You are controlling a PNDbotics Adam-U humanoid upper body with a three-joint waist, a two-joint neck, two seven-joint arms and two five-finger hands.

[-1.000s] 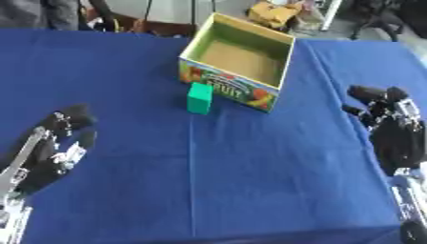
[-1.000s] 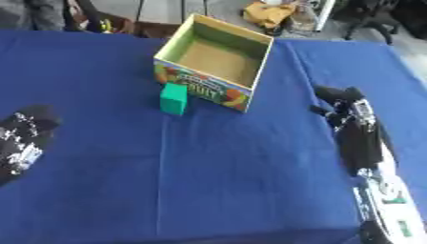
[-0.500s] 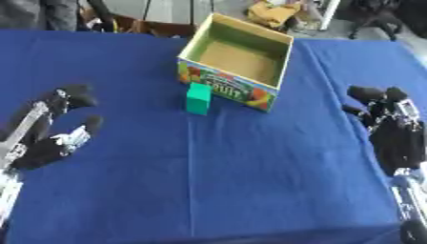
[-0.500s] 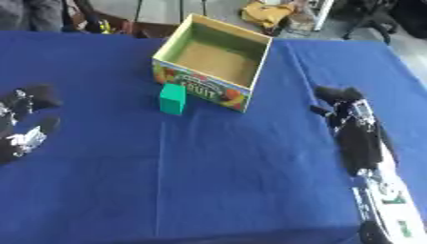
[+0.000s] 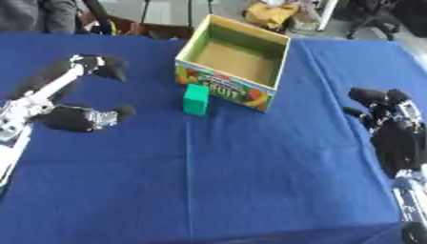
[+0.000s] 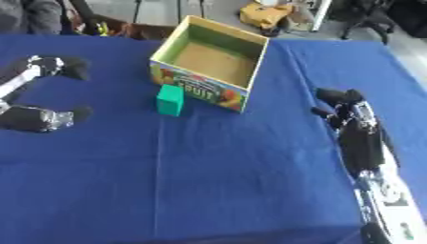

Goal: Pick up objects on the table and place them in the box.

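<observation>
A small green block (image 5: pixel 196 99) stands upright on the blue table, just in front of an open cardboard box (image 5: pixel 273 62) with fruit print; the box's inside looks empty. My left hand (image 5: pixel 65 93) is at the left, well apart from the block, with fingers and thumb spread wide and nothing between them. My right hand (image 5: pixel 382 110) hovers at the right edge, fingers relaxed and pointing left, holding nothing.
The blue cloth (image 5: pixel 233 176) covers the whole table. Beyond its far edge are chair legs, a yellow bag (image 5: pixel 267 13) and a person's sleeve at the top left.
My left hand has risen from the lower left and moved up and rightward toward the block, spreading its fingers. The right hand, block and box stayed put.
</observation>
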